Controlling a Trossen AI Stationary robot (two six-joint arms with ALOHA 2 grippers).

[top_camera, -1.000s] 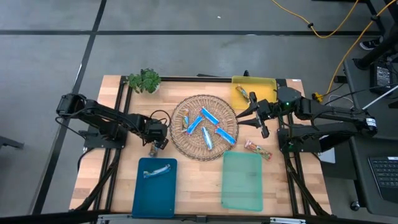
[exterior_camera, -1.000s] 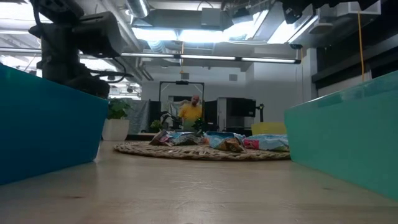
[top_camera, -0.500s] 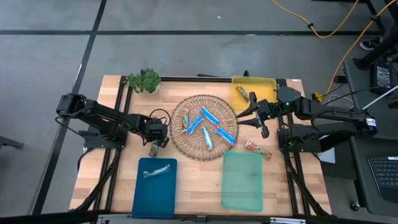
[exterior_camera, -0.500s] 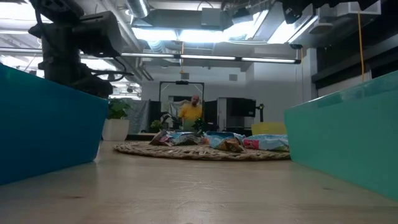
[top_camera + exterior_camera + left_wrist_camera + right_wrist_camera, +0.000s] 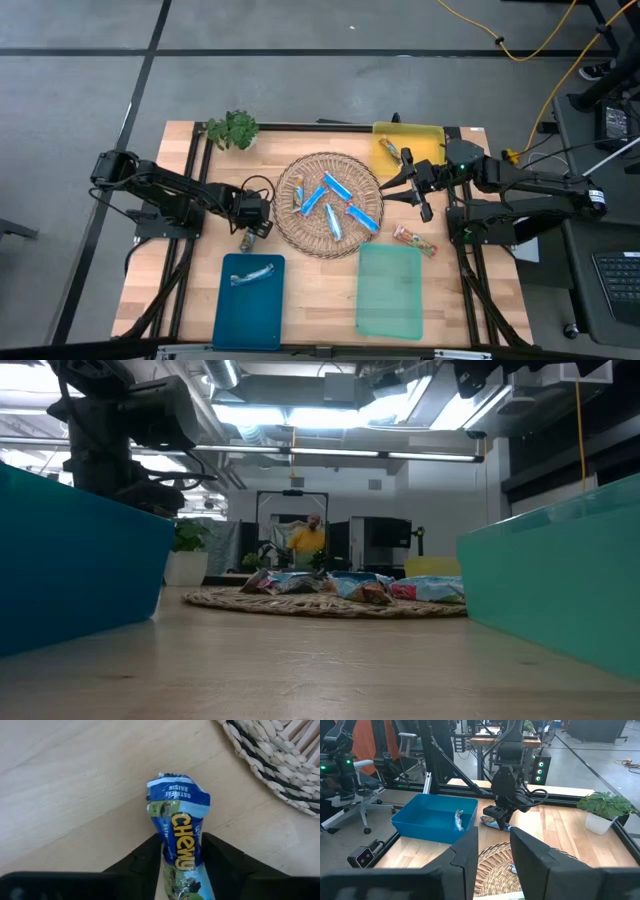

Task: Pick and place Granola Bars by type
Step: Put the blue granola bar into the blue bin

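1. The step in hand looks like a pick: the left gripper [image 5: 246, 238] is down at the bench [image 5: 160, 290], between the woven mat [image 5: 329, 205] and the blue tray [image 5: 249, 300], with its jaws set either side of a blue bar [image 5: 179, 837] lying on the wood.
2. In the left wrist view the bar sits right between the two jaws, its far end poking out past their tips. The jaws flank the wrapper closely and seem to touch it, but I cannot tell whether they have fully clamped it.
3. The next move, as I judge it, calls for a firm grip, a straight lift clear of the bench, then a short carry to the blue tray, where one silvery bar [image 5: 252, 275] already lies.
4. The right gripper [image 5: 417, 196] waits above the bench between the mat and the yellow tray [image 5: 425, 135]; its jaws stand apart with nothing between them.
5. Several bars [image 5: 335, 205] remain on the mat, one lies in the yellow tray, and one orange-brown bar [image 5: 414, 240] rests on the bench just beside the green tray [image 5: 390, 295], so much sorting appears left.
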